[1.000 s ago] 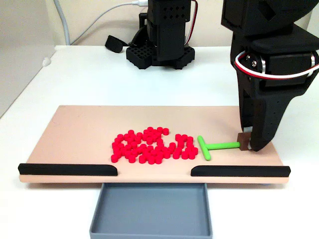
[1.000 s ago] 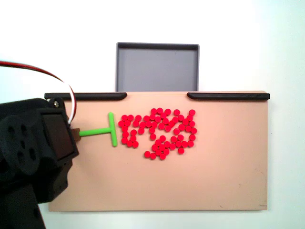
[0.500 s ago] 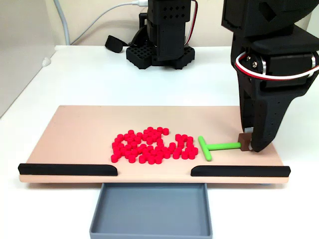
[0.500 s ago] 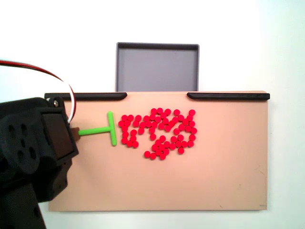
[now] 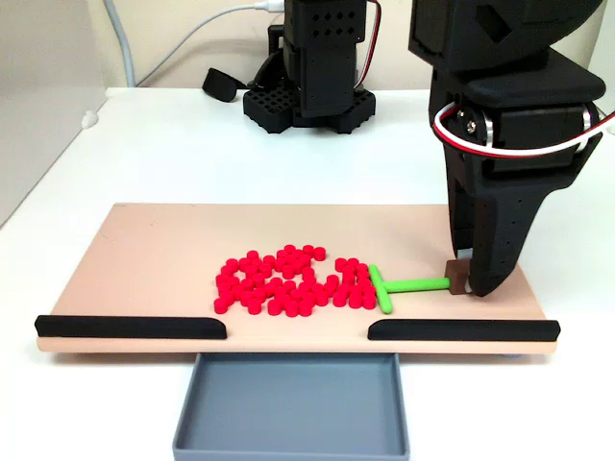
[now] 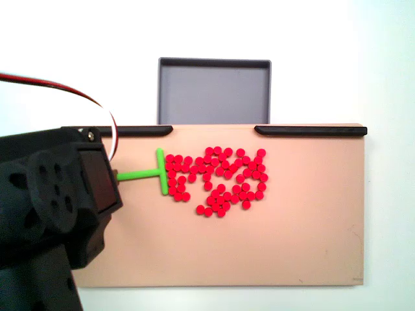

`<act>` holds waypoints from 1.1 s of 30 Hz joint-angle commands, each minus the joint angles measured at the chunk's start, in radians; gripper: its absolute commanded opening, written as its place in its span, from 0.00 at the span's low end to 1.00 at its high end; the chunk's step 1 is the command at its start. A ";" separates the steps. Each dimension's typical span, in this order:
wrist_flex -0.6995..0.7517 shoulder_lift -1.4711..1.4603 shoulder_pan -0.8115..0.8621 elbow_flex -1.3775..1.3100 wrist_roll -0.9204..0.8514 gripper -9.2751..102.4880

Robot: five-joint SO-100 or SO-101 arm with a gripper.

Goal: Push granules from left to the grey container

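**Green pusher head against the pellet cluster, tray empty**

Red granules (image 5: 293, 281) lay as a loose cluster on the beige board (image 5: 154, 254), roughly mid-length and towards the board's front edge as the low fixed view showed it. The green T-shaped stick (image 5: 396, 285) lay flat, its stem parallel to the board's long edges and its crossbar touching the nearest pellets on the cluster's side facing the arm. In the top-down fixed view the same contact showed: stick (image 6: 148, 173), granules (image 6: 216, 179).

The fingers (image 5: 464, 281) were closed narrowly on the stem's far end, near the board's short edge, gripper body upright above them. From the fingers the granules lay straight along the stem's axis.

The grey container (image 5: 291, 404) sat off the board's front edge, below the gap between the two black strips (image 5: 130, 327). It held nothing; no pellet had reached it.

Judgement: the stick's axis ran parallel to the front edge, so pushing along it would shift pellets lengthwise, not towards the gap. A sweep across, towards the container, appeared necessary.
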 commanded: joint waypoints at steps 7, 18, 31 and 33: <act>0.002 0.005 0.021 0.000 -0.008 0.08; 0.002 0.002 0.034 0.002 -0.012 0.08; 0.002 0.037 0.044 0.054 -0.051 0.08; 0.002 0.038 0.048 0.054 -0.057 0.08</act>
